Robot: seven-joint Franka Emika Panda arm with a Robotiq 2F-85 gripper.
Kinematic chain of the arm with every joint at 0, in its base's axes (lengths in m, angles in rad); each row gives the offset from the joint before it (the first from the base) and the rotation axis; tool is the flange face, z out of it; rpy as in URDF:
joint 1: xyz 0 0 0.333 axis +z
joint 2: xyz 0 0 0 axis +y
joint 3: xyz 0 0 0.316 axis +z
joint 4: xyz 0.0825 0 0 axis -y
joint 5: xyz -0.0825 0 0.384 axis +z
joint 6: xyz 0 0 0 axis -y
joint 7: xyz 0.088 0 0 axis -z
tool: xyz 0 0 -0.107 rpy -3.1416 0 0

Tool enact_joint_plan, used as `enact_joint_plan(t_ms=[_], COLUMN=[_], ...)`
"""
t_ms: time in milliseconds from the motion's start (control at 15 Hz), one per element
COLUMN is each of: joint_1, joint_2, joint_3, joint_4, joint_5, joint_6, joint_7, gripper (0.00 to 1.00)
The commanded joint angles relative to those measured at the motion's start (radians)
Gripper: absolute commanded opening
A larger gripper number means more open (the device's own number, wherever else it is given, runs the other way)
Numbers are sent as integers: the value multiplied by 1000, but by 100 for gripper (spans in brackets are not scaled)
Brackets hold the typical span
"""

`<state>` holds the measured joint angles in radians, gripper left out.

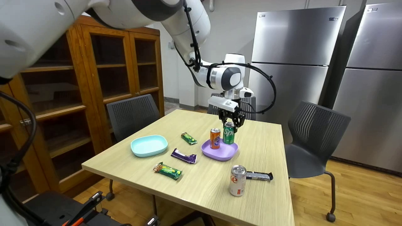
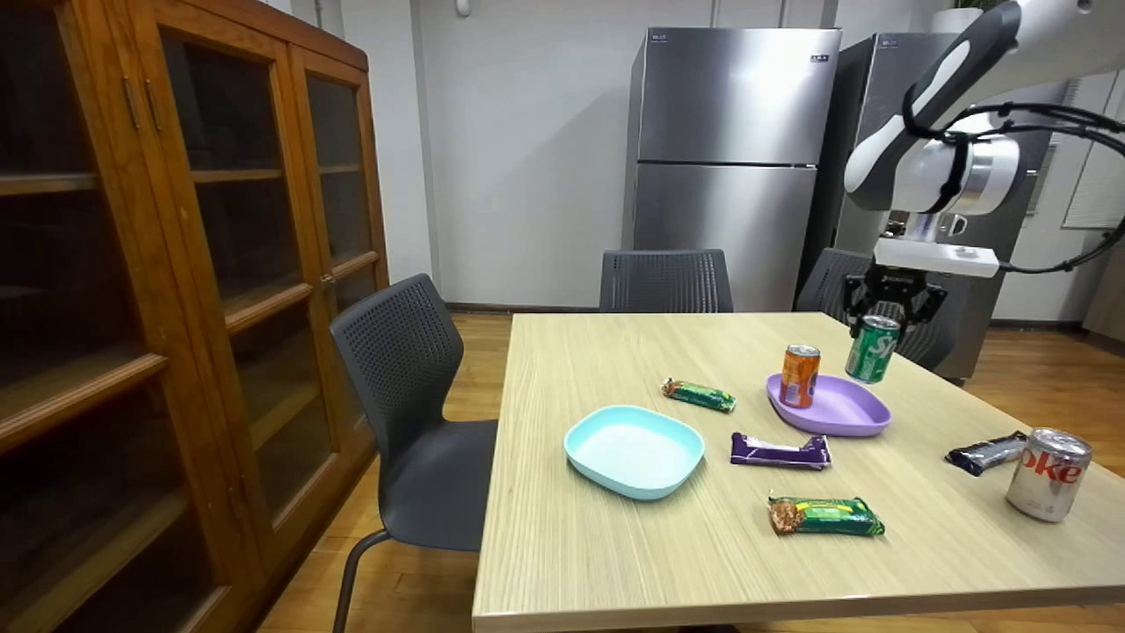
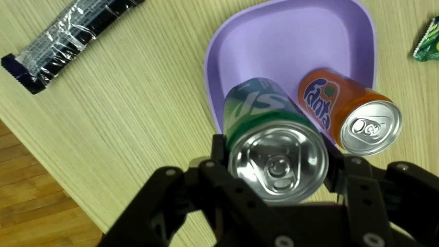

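Note:
My gripper (image 3: 274, 156) is shut on a green Sprite can (image 3: 264, 99), with a finger on either side near its silver top. In an exterior view the can (image 2: 874, 350) leans slightly and appears raised above the far edge of a purple plate (image 2: 866, 420). The plate (image 3: 284, 37) lies partly below the can in the wrist view. An orange Fanta can (image 3: 329, 99) stands upright on the plate, close beside the Sprite can. The Sprite can's base is hidden in the wrist view.
A turquoise plate (image 2: 635, 453) lies on the table. Around it are a purple-wrapped bar (image 2: 780, 451) and green-wrapped bars (image 2: 826, 516) (image 2: 699, 395). A silver Coke can (image 1: 237, 180) stands beside a dark-wrapped bar (image 1: 259, 175). Chairs (image 1: 314, 141) surround the table.

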<state>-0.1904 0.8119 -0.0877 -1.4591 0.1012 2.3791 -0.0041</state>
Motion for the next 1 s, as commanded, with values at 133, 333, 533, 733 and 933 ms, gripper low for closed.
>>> enact_joint_plan(t_ms=[133, 333, 533, 733, 933], joint_1=[-12, -13, -13, -16, -17], joint_2=[203, 278, 339, 387, 414], joint_3=[12, 12, 11, 11, 10], joint_4=[320, 436, 530, 605, 656], joint_5=[5, 3, -1, -3, -10], joint_6=[-153, -207, -255, -295, -330], joint_7=[39, 52, 63, 68, 62], gripper=[38, 38, 38, 38, 79])
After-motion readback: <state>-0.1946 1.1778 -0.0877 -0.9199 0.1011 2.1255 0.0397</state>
